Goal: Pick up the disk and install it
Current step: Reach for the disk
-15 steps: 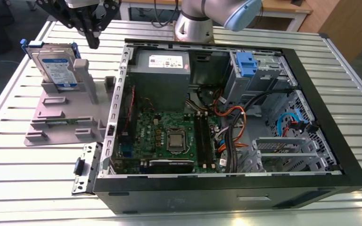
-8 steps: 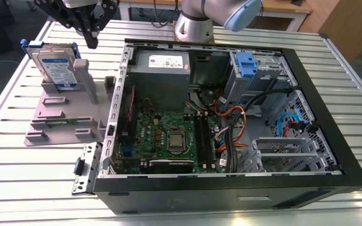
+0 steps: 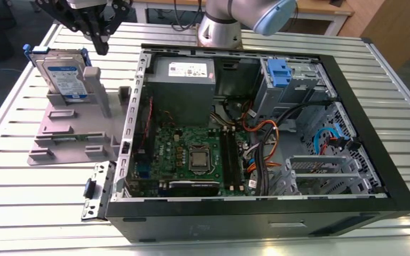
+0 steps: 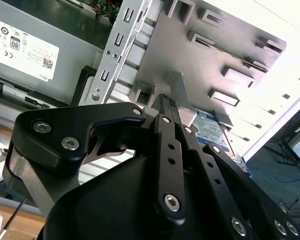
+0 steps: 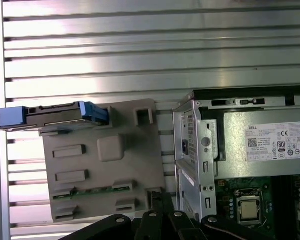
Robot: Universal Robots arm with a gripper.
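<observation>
We judge the job barely begun: the disk point(image 3: 62, 79) stands on edge in the grey stand point(image 3: 73, 140) (blue frame around it), the tool point(image 3: 102, 47) hangs above the stand, closed and holding nothing, so lifting and fitting into the open computer case point(image 3: 262, 220) beside the stand remain.

From my screen, the flat silver-metal disk point(image 3: 61, 80) looks smooth, its blue plastic frame point(image 3: 28, 50) slightly glossy. The grey plastic stand point(image 3: 70, 141) is matt. The slatted metal table point(image 3: 20, 208) gleams with glare, and the black gripper point(image 3: 102, 50) looks matt, studded with shiny bolts point(image 4: 171, 201).
</observation>
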